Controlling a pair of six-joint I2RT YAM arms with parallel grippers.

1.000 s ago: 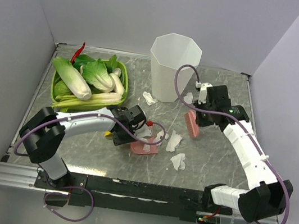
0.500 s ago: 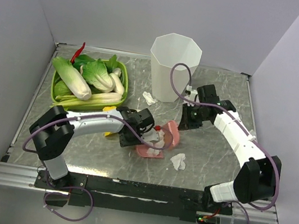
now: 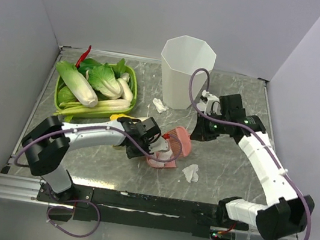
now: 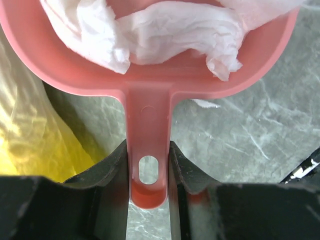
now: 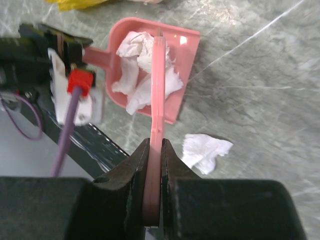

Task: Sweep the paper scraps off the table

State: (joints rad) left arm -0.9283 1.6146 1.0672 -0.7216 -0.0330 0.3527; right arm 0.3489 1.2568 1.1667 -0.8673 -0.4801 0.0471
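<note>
My left gripper (image 3: 146, 140) (image 4: 148, 175) is shut on the handle of the pink dustpan (image 3: 165, 162) (image 4: 150, 115), which rests on the grey marble table (image 3: 232, 162). Crumpled white paper scraps (image 4: 150, 30) (image 5: 140, 70) lie inside the pan (image 5: 187, 47). My right gripper (image 3: 198, 132) (image 5: 156, 200) is shut on a flat pink brush (image 3: 178, 142) (image 5: 158, 85), whose far end stands over the pan's mouth. One loose scrap (image 3: 190, 172) (image 5: 205, 151) lies on the table right of the pan. Another scrap (image 3: 160, 105) lies by the bin's foot.
A tall white ribbed bin (image 3: 186, 69) stands at the back centre. A green tray (image 3: 130, 88) with leafy cabbages and a red chilli (image 3: 85, 55) sits at the back left. Something yellow (image 4: 30, 145) lies under my left arm.
My right gripper swept the pink brush leftward to the dustpan. The scraps that lay between them are now inside the pan. The left gripper has kept its hold on the pan.
</note>
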